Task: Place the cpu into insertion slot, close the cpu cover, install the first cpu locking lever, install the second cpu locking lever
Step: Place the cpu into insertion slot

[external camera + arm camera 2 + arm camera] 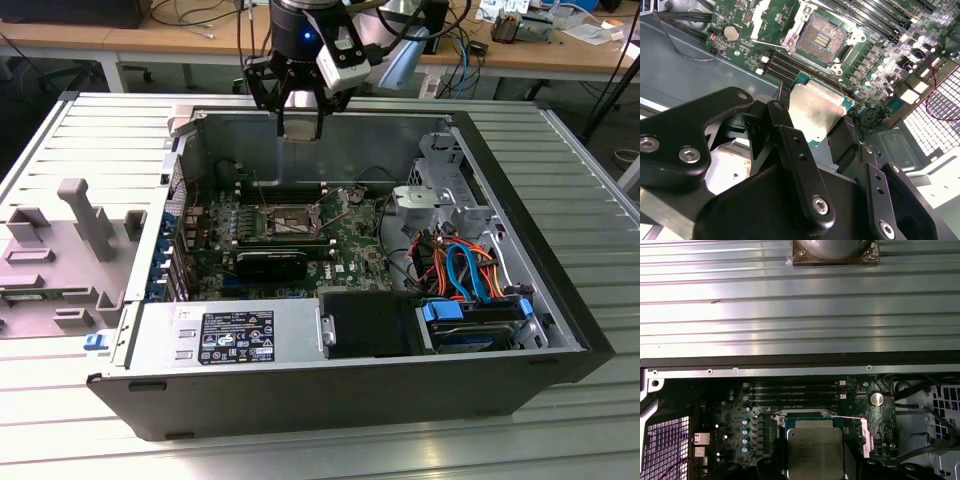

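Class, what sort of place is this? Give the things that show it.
Probably a robotics lab or workshop: an open computer case lies on a metal table, a robot arm's gripper holds a cpu above it, and cluttered desks stand behind.

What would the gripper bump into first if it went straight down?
Probably the motherboard, at or beside the insertion slot, with the cpu that the gripper holds touching first. Depth is unclear.

The arm [300, 30] points straight down, jaws clamped on the cpu [815, 112].
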`<state>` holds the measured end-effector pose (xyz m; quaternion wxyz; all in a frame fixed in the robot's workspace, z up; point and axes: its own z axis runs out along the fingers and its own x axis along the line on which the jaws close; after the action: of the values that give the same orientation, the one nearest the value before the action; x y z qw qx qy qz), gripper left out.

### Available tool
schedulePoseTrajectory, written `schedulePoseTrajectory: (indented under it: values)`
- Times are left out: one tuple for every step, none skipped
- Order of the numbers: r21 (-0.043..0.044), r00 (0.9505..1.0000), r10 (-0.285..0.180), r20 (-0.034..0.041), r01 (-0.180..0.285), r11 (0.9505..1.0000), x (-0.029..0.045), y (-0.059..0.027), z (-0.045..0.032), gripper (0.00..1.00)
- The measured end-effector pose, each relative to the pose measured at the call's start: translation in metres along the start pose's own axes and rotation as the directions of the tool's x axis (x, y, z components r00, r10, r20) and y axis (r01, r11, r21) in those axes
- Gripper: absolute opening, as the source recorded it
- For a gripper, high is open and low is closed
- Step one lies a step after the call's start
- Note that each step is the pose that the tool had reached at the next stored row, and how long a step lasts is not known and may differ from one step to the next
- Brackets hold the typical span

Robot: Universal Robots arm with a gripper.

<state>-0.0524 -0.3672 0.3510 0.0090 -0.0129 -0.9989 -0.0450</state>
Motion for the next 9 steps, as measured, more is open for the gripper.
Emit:
schedulePoseTrajectory:
  values:
    - [0.0003,1.0000,0.000,-0.0001,0.000,1.0000,0.0003,-0.0002,-0.0001,0.55]
    - [0.0003,1.0000,0.000,-0.0001,0.000,1.0000,0.0009,-0.0006,0.0000,0.55]
    - [0.0003,1.0000,0.000,-0.0002,0.000,1.0000,0.0012,-0.0008,0.0000,0.55]
    - [0.0003,1.0000,0.000,-0.0001,0.000,1.0000,0.0015,-0.0010,0.0001,0.55]
    - [0.0004,1.0000,0.000,-0.0001,0.000,1.0000,0.0018,-0.0012,0.0001,0.55]
    - [0.0004,1.0000,0.000,-0.0002,0.000,1.0000,0.0021,-0.0013,0.0002,0.55]
    - [0.0004,1.0000,0.000,-0.0002,0.000,1.0000,0.0023,-0.0015,0.0004,0.55]
    - [0.0003,1.0000,0.000,-0.0001,0.000,1.0000,0.0025,-0.0017,0.0005,0.55]
    - [0.0004,1.0000,0.000,-0.0002,0.000,1.0000,0.0029,-0.0019,0.0007,0.55]
